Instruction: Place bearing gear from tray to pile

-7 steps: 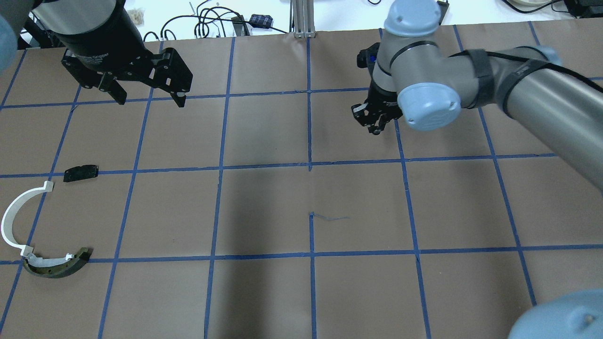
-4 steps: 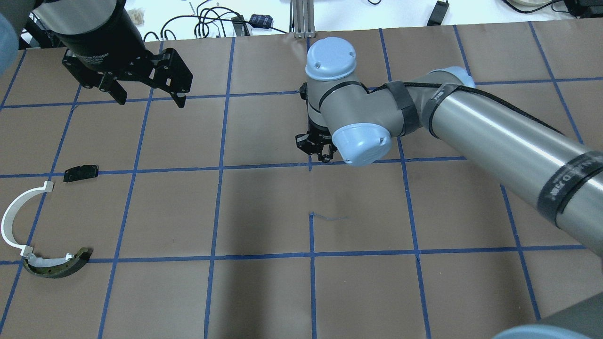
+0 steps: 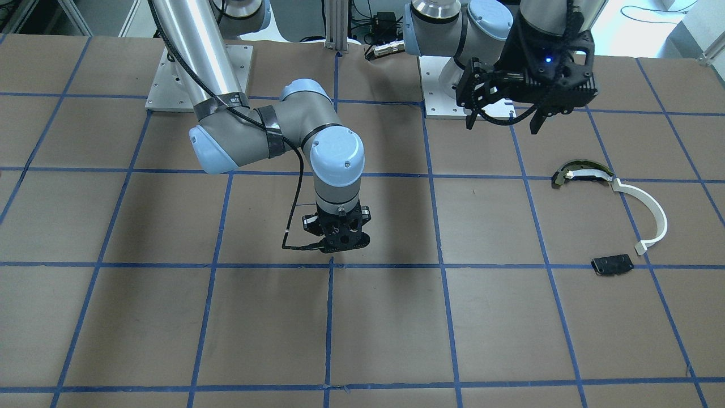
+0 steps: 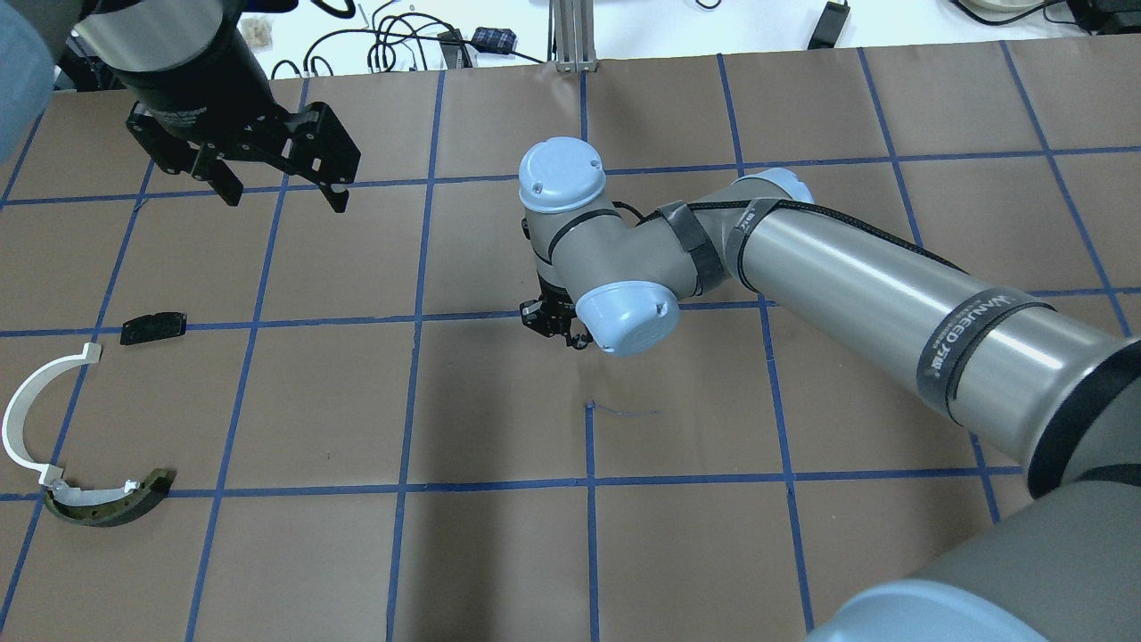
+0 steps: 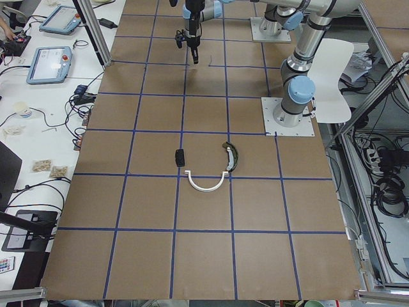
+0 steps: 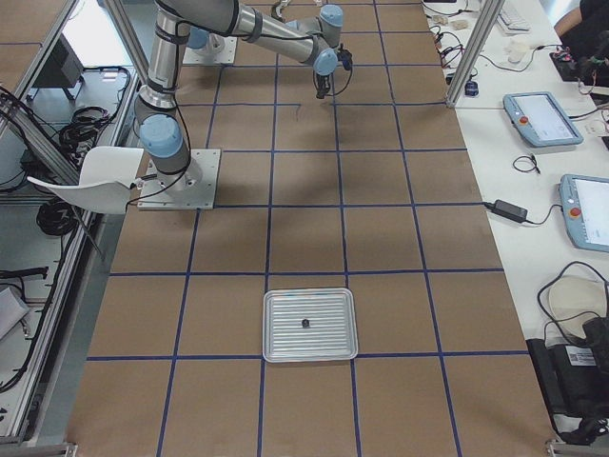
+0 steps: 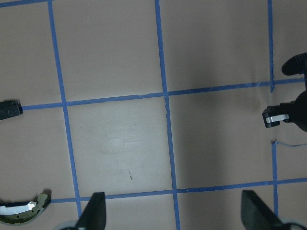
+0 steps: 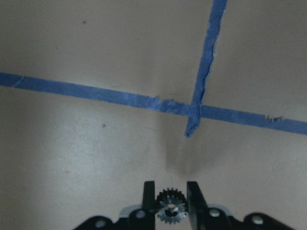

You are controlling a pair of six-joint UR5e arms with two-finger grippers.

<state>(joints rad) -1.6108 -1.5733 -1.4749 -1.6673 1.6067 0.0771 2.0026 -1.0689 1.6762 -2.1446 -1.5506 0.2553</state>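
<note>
My right gripper [image 8: 171, 201] is shut on a small dark toothed bearing gear [image 8: 171, 209] and holds it just above the brown table, over a crossing of blue tape lines. It hangs near the table's middle in the overhead view [image 4: 560, 325] and the front view [image 3: 337, 245]. The pile lies at the table's left: a white half-ring strip [image 4: 22, 410], a curved dark-and-yellowish piece [image 4: 107, 504] and a flat black plate [image 4: 153, 327]. My left gripper [image 4: 281, 192] is open and empty, raised above the table beyond the pile. The metal tray [image 6: 276, 347] shows only in the right side view.
A small dark part [image 6: 304, 323] lies in the tray, far to the right of my right gripper. Blue tape lines [image 4: 588, 312] grid the brown table. Cables and devices [image 4: 419, 40] lie beyond the far edge. The pile also shows in the front view [image 3: 651, 212].
My right arm has swung left and nearer, from the right half to the table's middle, with its gripper lower. My left gripper has shifted slightly and stays open.
</note>
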